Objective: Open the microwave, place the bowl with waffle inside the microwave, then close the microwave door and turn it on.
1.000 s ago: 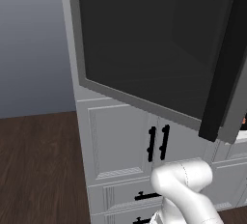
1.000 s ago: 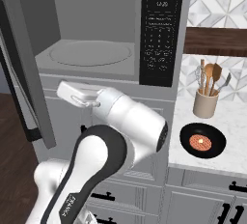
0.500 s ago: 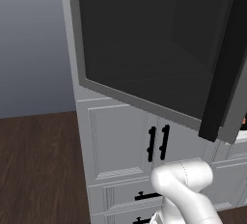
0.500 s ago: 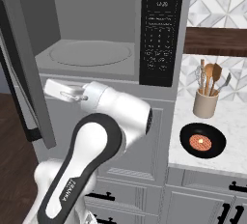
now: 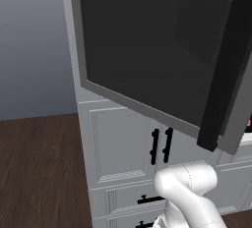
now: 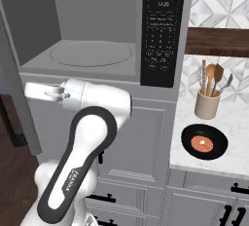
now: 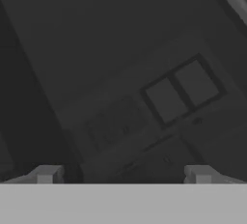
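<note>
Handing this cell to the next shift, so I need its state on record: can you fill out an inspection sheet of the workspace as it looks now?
Surface: white marble counter to the right of the microwave, carrying two things.
Job's things: microwave cavity bare, turntable with nothing on it; microwave door swung wide open; bowl with waffle on the counter, not yet moved.
Clutter: beige utensil crock with wooden spoons behind the bowl.
End effector: end effector open, fingertips apart, nothing between them; it faces the door's dark glass.
Cables: nothing seen.
Surroundings: grey panelled cabinets with black handles, dark wood floor, patterned tile backsplash, wooden shelf.
</note>
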